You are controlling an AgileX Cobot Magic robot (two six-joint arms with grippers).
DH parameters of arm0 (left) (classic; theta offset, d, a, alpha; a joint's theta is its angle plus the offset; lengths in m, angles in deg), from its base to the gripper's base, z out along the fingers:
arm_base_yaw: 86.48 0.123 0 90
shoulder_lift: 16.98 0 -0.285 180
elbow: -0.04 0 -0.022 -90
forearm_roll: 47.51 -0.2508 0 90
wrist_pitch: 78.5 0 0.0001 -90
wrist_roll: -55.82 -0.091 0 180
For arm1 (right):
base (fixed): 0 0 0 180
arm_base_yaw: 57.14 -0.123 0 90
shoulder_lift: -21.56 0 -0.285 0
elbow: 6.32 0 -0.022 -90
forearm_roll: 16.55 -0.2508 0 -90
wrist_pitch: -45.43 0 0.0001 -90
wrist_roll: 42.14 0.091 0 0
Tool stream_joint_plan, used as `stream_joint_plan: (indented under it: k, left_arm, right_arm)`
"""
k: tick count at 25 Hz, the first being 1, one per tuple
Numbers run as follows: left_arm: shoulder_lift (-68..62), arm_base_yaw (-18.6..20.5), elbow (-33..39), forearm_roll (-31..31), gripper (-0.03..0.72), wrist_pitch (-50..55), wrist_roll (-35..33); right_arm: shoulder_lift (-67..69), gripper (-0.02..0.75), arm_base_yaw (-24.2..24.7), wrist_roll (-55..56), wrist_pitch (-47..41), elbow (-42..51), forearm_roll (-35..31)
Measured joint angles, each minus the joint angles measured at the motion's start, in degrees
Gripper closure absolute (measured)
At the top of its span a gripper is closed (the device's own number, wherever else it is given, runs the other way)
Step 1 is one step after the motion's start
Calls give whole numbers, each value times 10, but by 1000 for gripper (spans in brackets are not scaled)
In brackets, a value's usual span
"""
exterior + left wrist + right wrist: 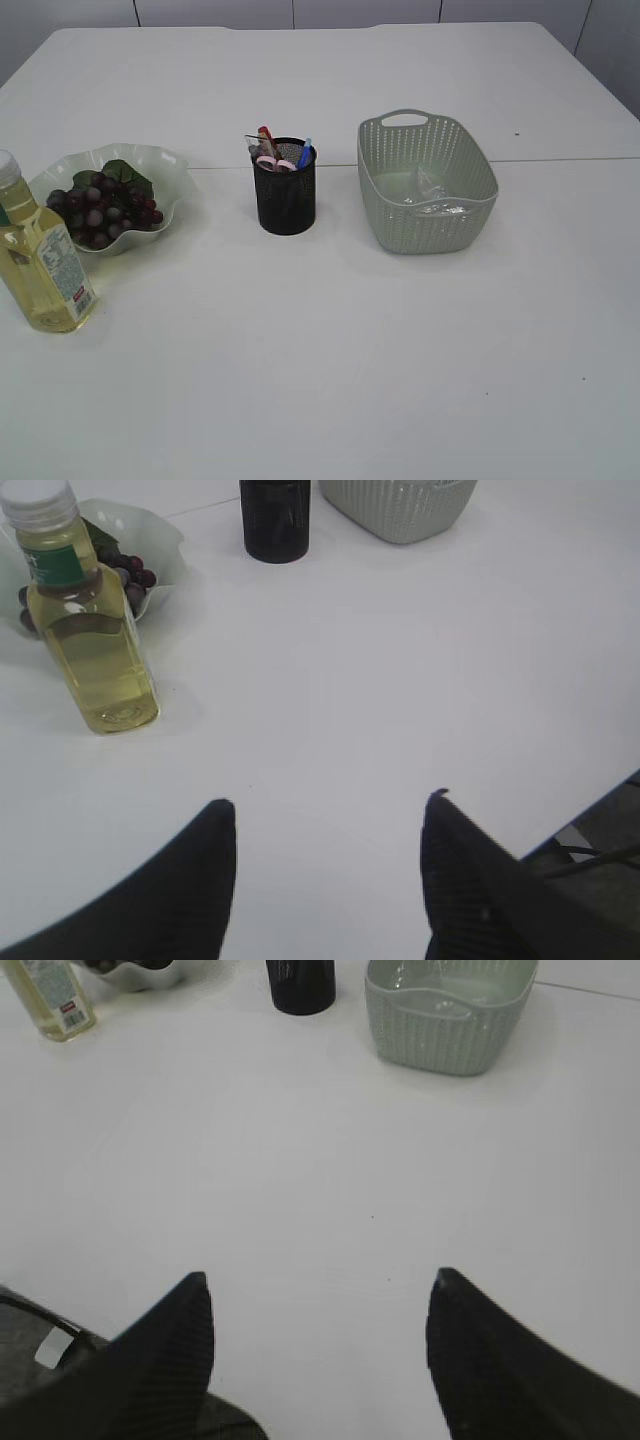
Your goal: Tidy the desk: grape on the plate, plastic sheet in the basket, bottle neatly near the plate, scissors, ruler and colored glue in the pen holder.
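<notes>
Dark grapes (103,208) lie on the wavy pale-green plate (170,170) at the left. A bottle (42,260) of yellow liquid stands upright just in front of the plate, also the bottle (88,630) in the left wrist view. The black mesh pen holder (286,195) holds pink-handled scissors (270,158), a clear ruler (253,143) and coloured glue (304,153). A clear plastic sheet (430,187) lies in the grey-green basket (425,225). My left gripper (330,800) and right gripper (320,1275) stand open over bare table near its front edge, holding nothing; neither shows in the exterior view.
The white table (330,360) stretches wide in front of the objects. A seam (560,159) crosses it behind the basket. The table's front edge and a dark gap show at the lower right of the left wrist view and lower left of the right wrist view.
</notes>
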Motion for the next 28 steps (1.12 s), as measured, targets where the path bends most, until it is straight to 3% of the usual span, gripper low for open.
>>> stream_joint_plan:
  k: [18, 28]
  left_arm:
    - [0, 0, 0, 0, 254, 1, 0]
    - [0, 7, 0, 0, 254, 1, 0]
  right_arm:
    - [-20, 247, 0, 22, -58, 3, 66]
    - [-47, 247, 0, 29, -59, 3, 70]
